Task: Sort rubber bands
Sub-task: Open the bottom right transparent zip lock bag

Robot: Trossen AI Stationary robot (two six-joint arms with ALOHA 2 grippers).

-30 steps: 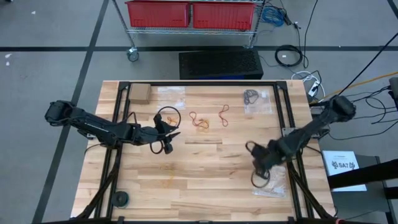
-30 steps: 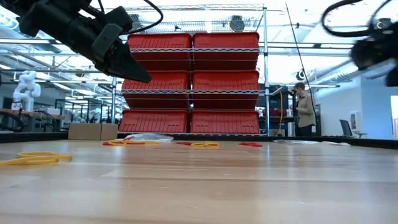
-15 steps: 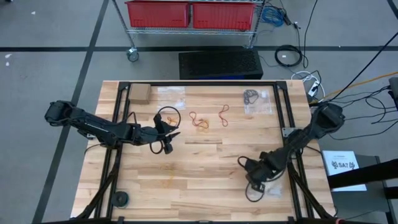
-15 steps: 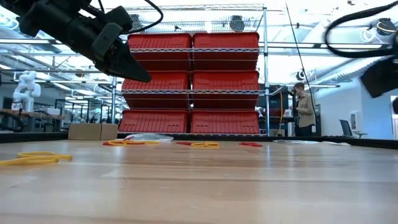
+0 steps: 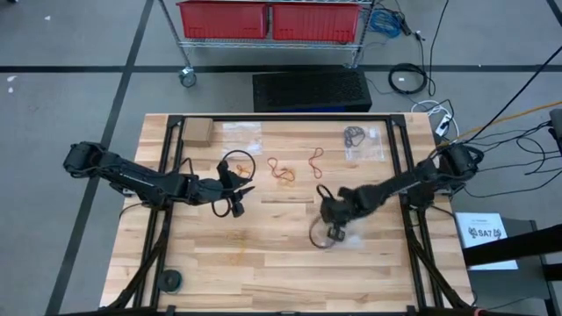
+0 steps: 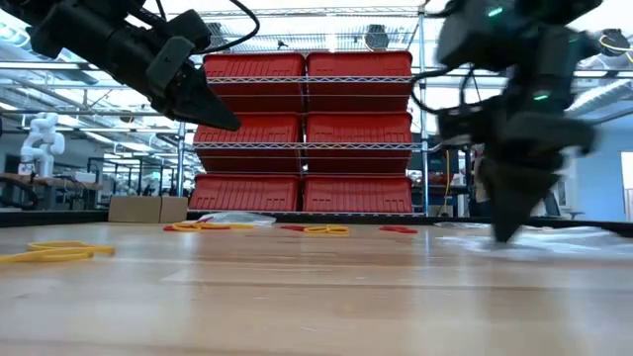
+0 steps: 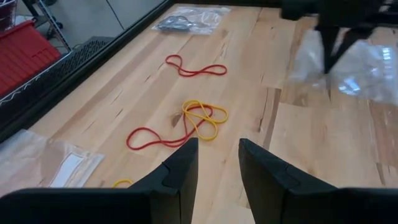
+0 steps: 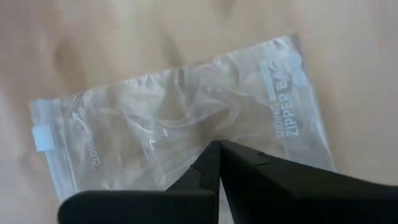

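Now | right end effector (image 5: pixel 334 230) clenched on clear zipper bag (image 8: pixel 180 118) | red-and-yellow rubber bands (image 5: pixel 283 170) at its 11 o'clock, nearer released left end effector (image 5: pixel 248 189), long axis 10-to-4

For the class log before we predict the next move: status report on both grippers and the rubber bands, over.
Left gripper open, hovering short of the red and yellow rubber bands. Right gripper shut, tips on a clear zipper bag mid-table. Nothing between left gripper and the bands.
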